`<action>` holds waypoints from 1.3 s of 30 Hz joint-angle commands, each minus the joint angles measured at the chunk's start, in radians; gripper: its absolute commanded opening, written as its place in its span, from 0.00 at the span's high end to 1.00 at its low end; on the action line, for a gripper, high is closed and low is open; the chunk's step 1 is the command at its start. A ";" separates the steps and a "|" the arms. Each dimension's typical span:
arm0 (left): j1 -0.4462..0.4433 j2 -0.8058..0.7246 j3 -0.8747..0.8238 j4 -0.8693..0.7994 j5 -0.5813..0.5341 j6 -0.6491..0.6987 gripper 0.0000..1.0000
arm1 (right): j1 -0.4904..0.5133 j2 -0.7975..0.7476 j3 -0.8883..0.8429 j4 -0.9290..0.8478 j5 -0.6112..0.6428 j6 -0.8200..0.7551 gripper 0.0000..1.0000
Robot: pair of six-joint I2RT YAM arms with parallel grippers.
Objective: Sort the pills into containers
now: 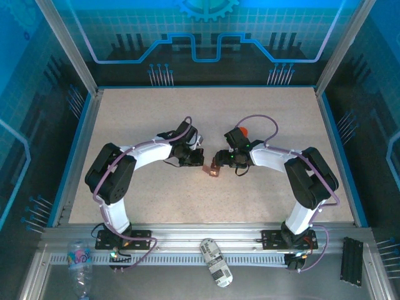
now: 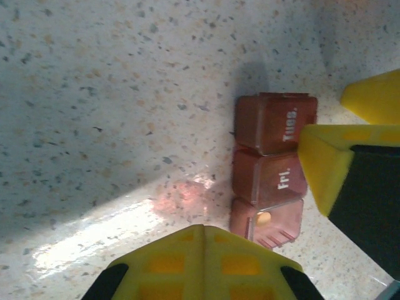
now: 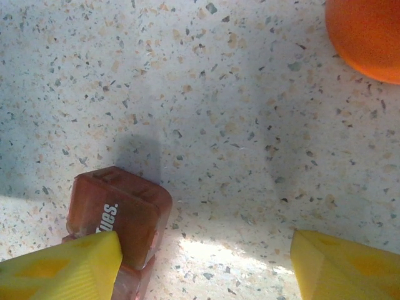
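Maroon see-through plastic is what the containers (image 1: 214,169) are made of, and they're sitting mid-table, tucked between the two grippers. From above they can be made out as just a small dark block, with the left gripper (image 1: 191,157) close on one side and the right gripper (image 1: 226,159) close on the other. Up close it's a different story. "Tues." and "Fri." can be read on two lids in the left wrist view, and a small orange pill (image 2: 264,218) is seen through a third, paler section at the end nearest that camera. The left gripper's yellow fingers (image 2: 169,262) are pressed together with nothing pinched, just short of the box. The right gripper's fingers (image 3: 69,269) are spread wide, one overlapping the "Tues." end, though contact can't be confirmed. A round orange object (image 1: 244,131) is parked just behind the right wrist. Loads of bare speckled table (image 1: 125,112) is available toward the far side and both flanks, all bounded by a blue rim (image 1: 80,140).
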 commanded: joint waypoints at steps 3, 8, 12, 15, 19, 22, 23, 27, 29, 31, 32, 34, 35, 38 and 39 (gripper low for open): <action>-0.025 -0.043 -0.022 0.013 0.052 -0.036 1.00 | 0.015 0.030 -0.008 -0.026 0.017 0.018 0.27; -0.042 -0.054 -0.034 0.034 0.062 -0.059 1.00 | 0.015 0.033 -0.011 -0.023 0.017 0.019 0.27; -0.060 -0.059 -0.032 0.041 0.065 -0.068 1.00 | 0.015 0.039 -0.009 -0.022 0.015 0.021 0.27; -0.073 -0.058 -0.029 0.046 0.065 -0.076 1.00 | 0.017 0.042 -0.010 -0.022 0.013 0.021 0.27; -0.088 -0.053 -0.017 0.052 0.068 -0.086 1.00 | 0.017 0.045 -0.011 -0.020 0.012 0.024 0.27; -0.099 -0.048 -0.007 0.053 0.070 -0.087 1.00 | 0.016 0.047 -0.012 -0.019 0.012 0.025 0.27; -0.103 -0.047 -0.004 0.052 0.070 -0.087 1.00 | 0.016 0.048 -0.013 -0.018 0.012 0.025 0.27; -0.117 -0.045 -0.002 0.059 0.069 -0.092 1.00 | 0.016 0.050 -0.010 -0.017 0.013 0.025 0.27; -0.122 -0.044 -0.001 0.066 0.069 -0.096 1.00 | 0.016 0.052 -0.008 -0.018 0.012 0.025 0.27; -0.127 -0.041 -0.002 0.074 0.069 -0.101 1.00 | 0.016 0.056 -0.007 -0.018 0.010 0.025 0.27; -0.131 -0.040 -0.002 0.078 0.069 -0.103 1.00 | 0.014 0.056 -0.007 -0.017 0.009 0.027 0.27; -0.139 -0.031 -0.002 0.082 0.063 -0.104 1.00 | 0.015 0.060 -0.005 -0.016 0.007 0.028 0.27; -0.141 -0.025 -0.001 0.082 0.058 -0.105 1.00 | 0.015 0.061 -0.004 -0.017 0.007 0.028 0.27; -0.151 -0.005 -0.005 0.088 0.044 -0.103 1.00 | 0.013 0.066 -0.004 -0.017 0.002 0.032 0.27; -0.152 0.002 -0.007 0.088 0.040 -0.103 1.00 | 0.013 0.065 -0.005 -0.017 0.002 0.033 0.27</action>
